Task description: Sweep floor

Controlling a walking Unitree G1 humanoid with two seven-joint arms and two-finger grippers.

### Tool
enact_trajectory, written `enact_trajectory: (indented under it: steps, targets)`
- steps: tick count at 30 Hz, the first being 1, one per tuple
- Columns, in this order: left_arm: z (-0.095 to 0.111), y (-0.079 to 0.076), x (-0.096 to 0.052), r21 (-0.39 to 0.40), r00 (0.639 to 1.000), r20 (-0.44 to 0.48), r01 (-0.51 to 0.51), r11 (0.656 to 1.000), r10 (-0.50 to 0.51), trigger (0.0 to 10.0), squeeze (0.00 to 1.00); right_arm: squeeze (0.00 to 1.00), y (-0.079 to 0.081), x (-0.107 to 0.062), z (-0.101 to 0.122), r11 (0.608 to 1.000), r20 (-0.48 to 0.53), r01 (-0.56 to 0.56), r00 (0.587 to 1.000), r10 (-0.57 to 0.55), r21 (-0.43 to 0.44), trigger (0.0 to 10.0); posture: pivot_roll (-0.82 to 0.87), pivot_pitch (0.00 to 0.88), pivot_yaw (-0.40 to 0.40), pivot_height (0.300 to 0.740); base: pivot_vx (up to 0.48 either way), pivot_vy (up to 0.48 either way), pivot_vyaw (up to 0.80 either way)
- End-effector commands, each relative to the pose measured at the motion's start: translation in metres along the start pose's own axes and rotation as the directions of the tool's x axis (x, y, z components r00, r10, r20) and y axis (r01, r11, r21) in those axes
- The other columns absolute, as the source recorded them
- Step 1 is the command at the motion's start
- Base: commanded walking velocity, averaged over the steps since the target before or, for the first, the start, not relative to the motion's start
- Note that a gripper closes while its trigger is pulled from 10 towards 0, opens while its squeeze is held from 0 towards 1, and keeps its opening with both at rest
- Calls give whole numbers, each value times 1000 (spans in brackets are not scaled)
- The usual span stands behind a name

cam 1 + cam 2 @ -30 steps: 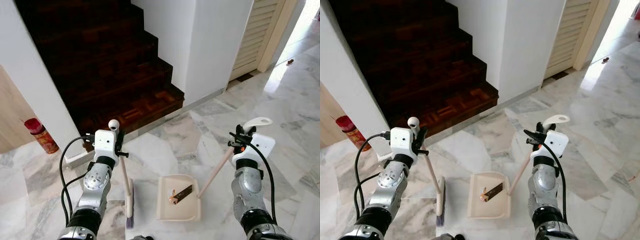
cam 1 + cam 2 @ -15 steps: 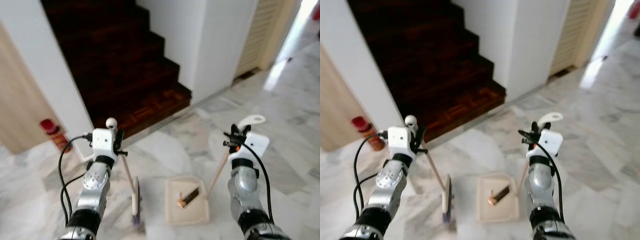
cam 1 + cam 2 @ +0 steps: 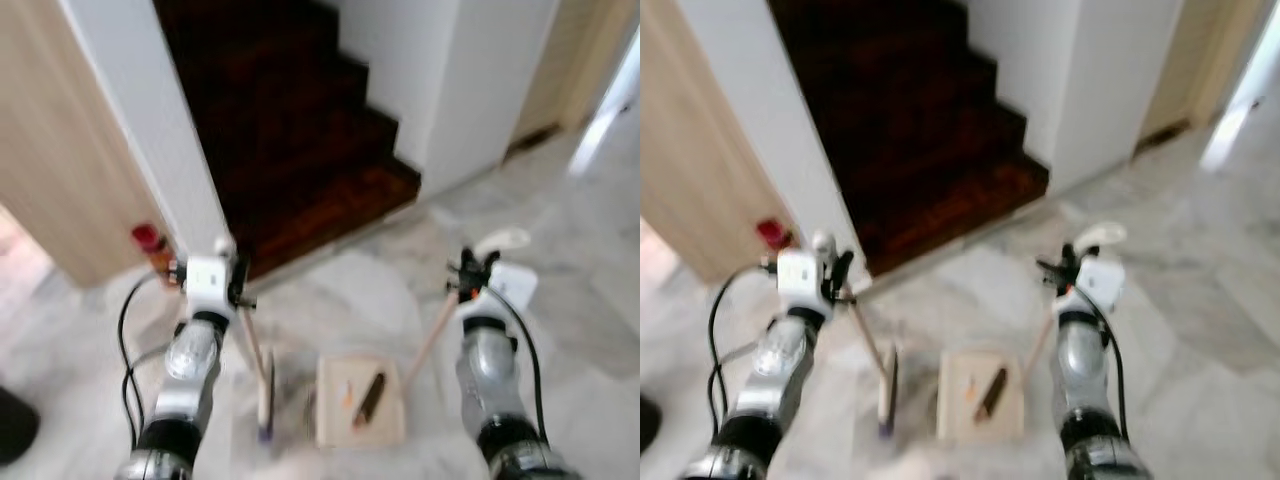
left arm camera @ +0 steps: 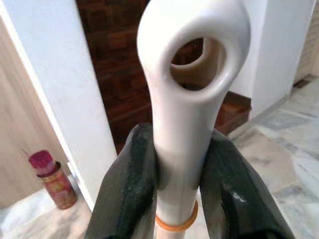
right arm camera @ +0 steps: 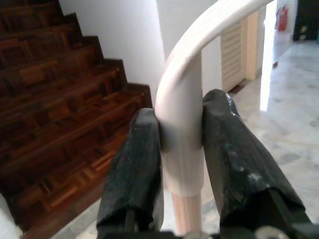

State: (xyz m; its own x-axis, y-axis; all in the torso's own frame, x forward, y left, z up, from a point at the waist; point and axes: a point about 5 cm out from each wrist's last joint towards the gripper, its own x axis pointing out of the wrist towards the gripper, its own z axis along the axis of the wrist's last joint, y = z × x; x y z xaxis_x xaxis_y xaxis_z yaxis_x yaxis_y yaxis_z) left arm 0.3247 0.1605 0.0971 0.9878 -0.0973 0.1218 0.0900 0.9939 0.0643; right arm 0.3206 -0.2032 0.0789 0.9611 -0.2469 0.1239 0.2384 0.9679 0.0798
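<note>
The left gripper [image 4: 177,174] is clamped on the broom [image 3: 262,385] handle, brush head on the marble floor [image 3: 590,250]. The right gripper [image 5: 182,144] is clamped on the dustpan [image 3: 360,402] handle; the pan lies flat at 3 o'clock of the brush, holding a dark stick-like scrap [image 3: 369,397]. A dark wooden staircase [image 3: 300,130] rises at 12 o'clock. A red can [image 3: 150,240] stands against the wall at 10 o'clock.
</note>
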Motion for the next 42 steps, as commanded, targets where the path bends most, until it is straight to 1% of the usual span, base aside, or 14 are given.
enact_trajectory:
  steps: [1, 6, 11, 22, 25, 28, 30, 42]
  targets:
    - [8, -1, 4, 5, 999, 39, 7, 1000, -8, 10000, 0, 0, 9, 6, 11, 1000, 52, -19, 999, 18, 22, 10000, 26, 0, 67, 740, 0, 0, 800]
    - [9, -1, 3, 2, 999, 40, 3, 1000, -3, 10000, 0, 0, 8, 5, 10, 999, 46, -15, 999, 14, 31, 10000, 28, 0, 65, 740, 0, 0, 645]
    - [9, -1, 3, 3, 999, 38, 5, 1000, -5, 10000, 0, 0, 8, 5, 9, 999, 42, -11, 999, 9, 52, 10000, 28, 0, 65, 740, 0, 0, 0]
    - [11, 0, 4, 4, 999, 41, 6, 1000, -6, 10000, 0, 0, 9, 5, 9, 998, 35, -12, 999, 9, 65, 10000, 35, 0, 69, 740, 0, 0, 0]
    - [11, 0, 4, 3, 999, 41, 5, 1000, -6, 10000, 0, 0, 9, 5, 8, 999, 32, -15, 999, 13, 49, 10000, 38, 0, 71, 740, 0, 276, 0]
    - [11, 1, 4, 5, 999, 41, 5, 1000, -5, 10000, 0, 0, 11, 5, 8, 999, 34, -20, 999, 18, 45, 10000, 36, 0, 72, 740, 0, 285, 800]
    - [11, 1, 4, 5, 999, 41, 6, 1000, -6, 10000, 0, 0, 11, 5, 8, 998, 32, -16, 999, 14, 65, 10000, 37, 0, 73, 740, 0, 283, 400]
    - [12, 2, 5, 5, 999, 37, 5, 1000, -5, 10000, 0, 0, 11, 7, 10, 996, 38, -12, 999, 9, 90, 10000, 32, 18, 79, 740, 0, 281, 0]
